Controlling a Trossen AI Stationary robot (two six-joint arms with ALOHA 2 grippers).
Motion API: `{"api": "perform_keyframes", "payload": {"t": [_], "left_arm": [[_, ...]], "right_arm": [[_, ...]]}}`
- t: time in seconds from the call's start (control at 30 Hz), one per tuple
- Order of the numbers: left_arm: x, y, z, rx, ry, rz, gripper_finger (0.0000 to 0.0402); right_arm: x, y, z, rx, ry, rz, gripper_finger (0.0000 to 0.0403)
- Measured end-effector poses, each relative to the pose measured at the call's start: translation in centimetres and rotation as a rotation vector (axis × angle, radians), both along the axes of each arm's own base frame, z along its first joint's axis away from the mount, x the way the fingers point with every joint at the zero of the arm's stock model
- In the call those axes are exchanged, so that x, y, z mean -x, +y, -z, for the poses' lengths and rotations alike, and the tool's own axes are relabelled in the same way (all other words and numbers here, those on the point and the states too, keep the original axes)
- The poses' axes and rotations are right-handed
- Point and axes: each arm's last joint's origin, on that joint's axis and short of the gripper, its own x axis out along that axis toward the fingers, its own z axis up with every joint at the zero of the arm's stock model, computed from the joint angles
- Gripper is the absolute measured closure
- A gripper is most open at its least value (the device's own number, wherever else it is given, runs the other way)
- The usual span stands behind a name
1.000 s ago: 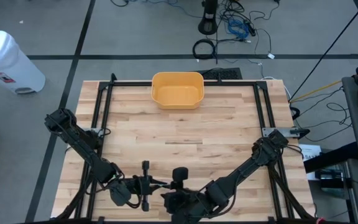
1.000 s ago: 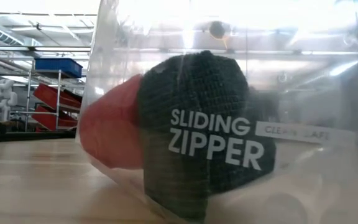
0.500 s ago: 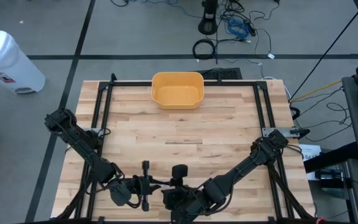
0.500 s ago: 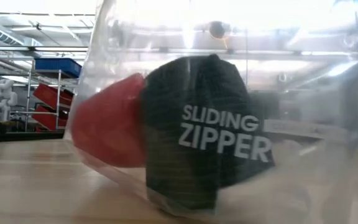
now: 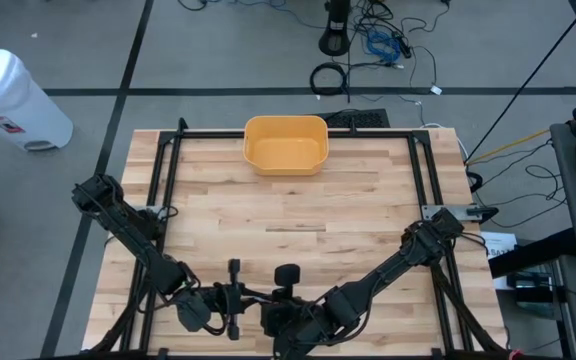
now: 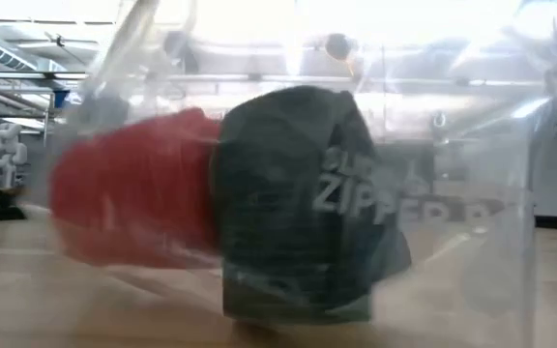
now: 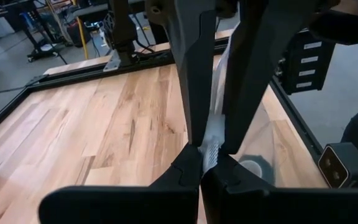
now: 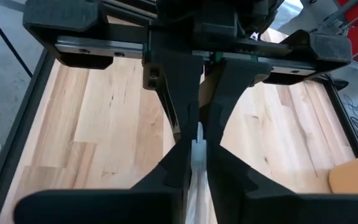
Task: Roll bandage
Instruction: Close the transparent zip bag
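A clear zipper bag (image 6: 453, 193) hangs close in front of the low camera. Inside it are a red bandage roll (image 6: 133, 208) and a black bandage roll (image 6: 293, 203). The bag's lower end is down at the tabletop; I cannot tell whether it rests there. My left gripper (image 7: 202, 163) and my right gripper (image 8: 196, 144) meet nose to nose near the table's near edge (image 5: 268, 298), both shut on the bag's top strip. In the high view the arms hide the bag. My left gripper pinches the bag's white zipper strip (image 7: 211, 149) between its two fingers, coming nearly level from the table's left. The bag hangs below the fingers. My right gripper pinches the same strip (image 8: 198, 134) right beside the left fingers, slanting down from the table's right.
A yellow tub (image 5: 285, 143) stands at the middle of the far edge. A black metal frame (image 5: 168, 180) runs round the wooden table. Bare wood lies between the tub and the grippers.
My right gripper has shut on the bag's top strip beside the left one. The bag has swung and turned: in the low view the red roll and the bag's left edge have shifted left and the printed face has turned away.
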Motion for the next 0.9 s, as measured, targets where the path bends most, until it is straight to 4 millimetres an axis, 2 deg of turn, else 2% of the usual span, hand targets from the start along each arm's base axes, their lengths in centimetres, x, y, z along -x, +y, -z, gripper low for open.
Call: {"api": "perform_keyframes", "payload": {"t": [0.27,0.9], "left_arm": [[0.0,0.0,0.0,0.0,-0.001,0.001,0.0402],[0.3,-0.4,-0.1,-0.019,-0.014,0.003,0.0402]], "right_arm": [[0.0,0.1,0.1,0.016,0.005,-0.01,0.0395],[1.0,0.8,0.0,0.022,0.029,-0.02,0.039]]}}
